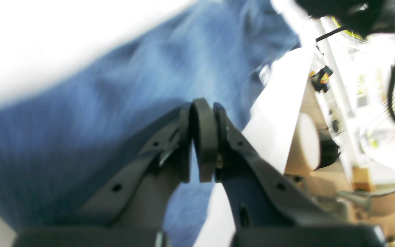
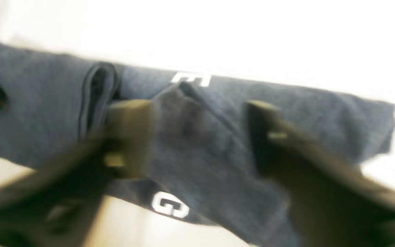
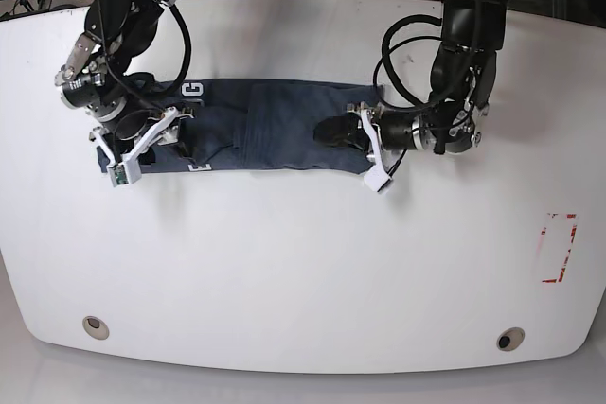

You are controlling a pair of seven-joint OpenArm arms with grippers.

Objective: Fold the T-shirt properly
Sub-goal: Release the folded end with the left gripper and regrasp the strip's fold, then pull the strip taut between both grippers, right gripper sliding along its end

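Left end effector (image 1: 202, 137) pinched together at the T-shirt (image 3: 275, 125)'s three-o'clock end, right end effector (image 2: 197, 137) spread apart at nine — lift both ends evenly, keep edges aligned.

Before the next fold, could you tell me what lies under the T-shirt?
Under the T-shirt only the white table shows, bare around the cloth. Whatever lies beneath its folded layers is covered.

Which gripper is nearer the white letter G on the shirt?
Right. The right gripper is beside the G at that shirt end; the left gripper is at the opposite end.
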